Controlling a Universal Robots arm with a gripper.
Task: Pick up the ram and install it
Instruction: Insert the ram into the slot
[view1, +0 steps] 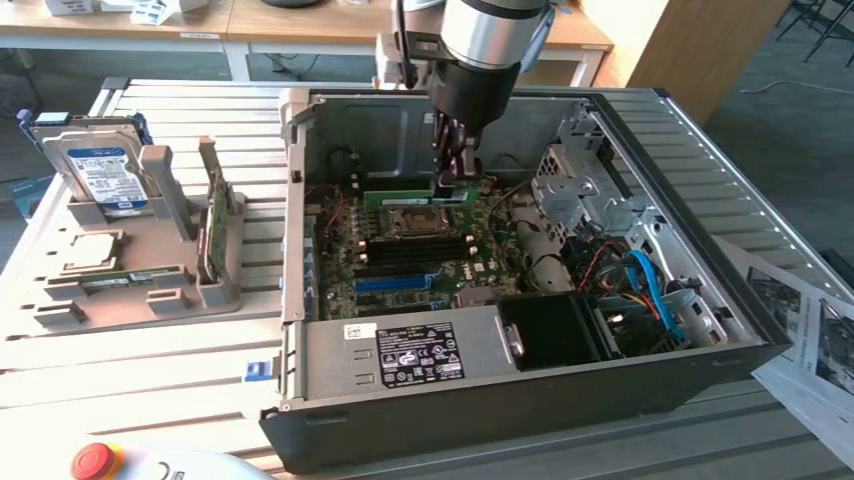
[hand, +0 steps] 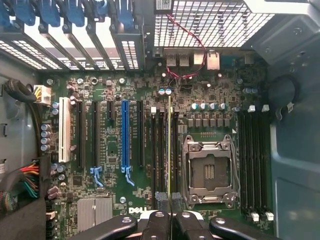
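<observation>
Fingers (view1: 449, 150) reach down from the arm into the open computer case (view1: 534, 410), which lies on its side on the slatted tabletop (view1: 160, 360). They are closed on the ram (view1: 407, 197), pinching one end of the stick from both faces.

Ram position:
- In the exterior view, the ram stands on its long edge over the motherboard (view1: 400, 255), just beside the CPU socket (view1: 414, 222).
- In the wrist view, the ram (hand: 169, 150) appears edge-on as a thin pale line. It runs straight out from between the fingers (hand: 157, 225) and parallel to the dark memory slots beside the CPU socket (hand: 209, 172).
- The ram lines up with one of these slots. Whether it is seated cannot be told.

Other slots: a bank of four dark slots (hand: 252, 160) sits on the far side of the socket, and a blue expansion slot (hand: 125, 132) lies well apart from the ram.

Parts tray (view1: 134, 310): located beside the case, toward the exterior view's left. It carries an upright hard drive (view1: 96, 170) and a second slim green stick (view1: 127, 279) standing on its long edge.
</observation>
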